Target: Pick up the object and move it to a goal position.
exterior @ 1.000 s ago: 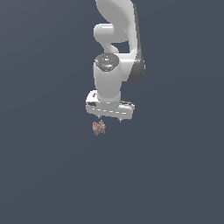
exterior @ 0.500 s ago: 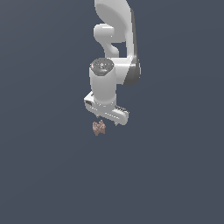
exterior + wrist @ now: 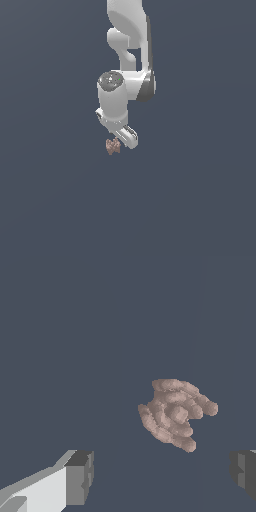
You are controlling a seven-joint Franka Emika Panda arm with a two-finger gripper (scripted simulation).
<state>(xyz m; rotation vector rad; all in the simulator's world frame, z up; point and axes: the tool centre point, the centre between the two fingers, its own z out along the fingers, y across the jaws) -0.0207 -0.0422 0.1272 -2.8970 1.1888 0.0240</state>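
Nearest to us in the wrist view, we see the end effector [image 3: 160, 476] with its two dark-tipped fingers [image 3: 80, 476] spread wide apart and nothing between them. Just beyond the fingertips lies the object [image 3: 175, 413], a small brownish-pink lump with a knobbly, ridged outline. It rests on a plain dark blue-grey table [image 3: 75, 331] and is not touched by either finger. It sits nearer one fingertip than the other, so we judge the fingers are not yet centred over it.

In the exterior view, the object [image 3: 113, 146] lies just beside the end effector [image 3: 122, 137], toward the exterior view's left of it. The white wrist is tilted rather than straight down, which we read as the arm lining up its open fingers for a grasp. Farther back, the white arm [image 3: 127, 55] rises out of the picture's upper edge.

We see no marker for the goal position. We judge the pick-up has not yet happened: the fingers need to straddle the object and close first.
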